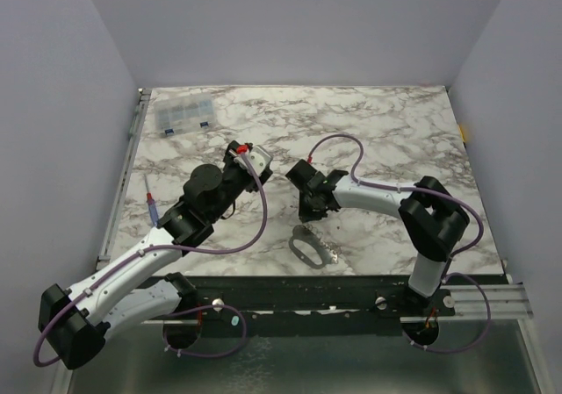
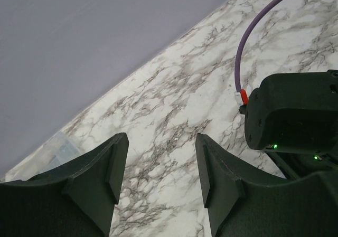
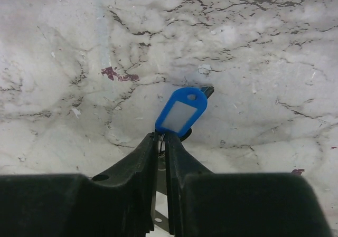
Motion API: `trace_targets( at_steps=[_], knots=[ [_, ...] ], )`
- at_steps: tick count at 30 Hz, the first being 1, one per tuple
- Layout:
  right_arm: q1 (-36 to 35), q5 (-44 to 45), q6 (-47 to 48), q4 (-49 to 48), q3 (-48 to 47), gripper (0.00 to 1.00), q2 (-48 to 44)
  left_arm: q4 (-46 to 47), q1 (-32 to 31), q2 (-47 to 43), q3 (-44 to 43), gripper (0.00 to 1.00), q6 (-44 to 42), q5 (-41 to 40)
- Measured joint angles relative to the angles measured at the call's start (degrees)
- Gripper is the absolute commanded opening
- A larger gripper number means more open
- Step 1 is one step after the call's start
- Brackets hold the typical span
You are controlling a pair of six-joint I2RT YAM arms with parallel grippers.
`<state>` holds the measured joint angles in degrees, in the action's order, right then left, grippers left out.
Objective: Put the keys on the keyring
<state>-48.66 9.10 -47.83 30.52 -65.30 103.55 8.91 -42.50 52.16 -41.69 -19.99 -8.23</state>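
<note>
My right gripper [image 3: 163,138] is shut on the keyring, pinching its thin metal loop just under the blue oblong tag [image 3: 182,110], which sticks out beyond the fingertips close over the marble. A flat silvery piece [image 3: 161,195] shows in the slit between the fingers. In the top view the right gripper [image 1: 310,208] points down at the table centre. Pale silver keys [image 1: 312,247] lie on the marble just in front of it. My left gripper [image 2: 161,158] is open and empty above bare marble, to the left of the right gripper [image 1: 253,160].
A clear compartment box [image 1: 184,115] stands at the back left. A blue-handled, red-tipped screwdriver [image 1: 151,203] lies at the left edge beside the left arm. The right arm's black wrist housing [image 2: 290,115] is close on the left gripper's right side.
</note>
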Motion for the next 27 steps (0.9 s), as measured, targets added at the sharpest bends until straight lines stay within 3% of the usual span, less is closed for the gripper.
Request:
trace_targets(
  at_steps=[4,15,22,27],
  knots=[
    [0.0,0.5,0.5,0.0,0.0,0.01,0.1,0.0,0.0,-0.2,0.0,0.60,-0.1,0.0],
    [0.0,5.0,11.3,-4.3,0.7,0.01,-2.3,0.1,0.0,-0.2,0.3,0.60,-0.4,0.2],
    [0.1,4.7,21.9,-15.0,9.6,0.01,-20.9,0.8,0.0,-0.2,0.9,0.62,1.2,1.5],
    [0.1,-0.4,30.1,-23.8,15.4,0.01,-33.1,2.1,0.2,-0.2,1.0,0.64,4.6,4.8]
  ],
)
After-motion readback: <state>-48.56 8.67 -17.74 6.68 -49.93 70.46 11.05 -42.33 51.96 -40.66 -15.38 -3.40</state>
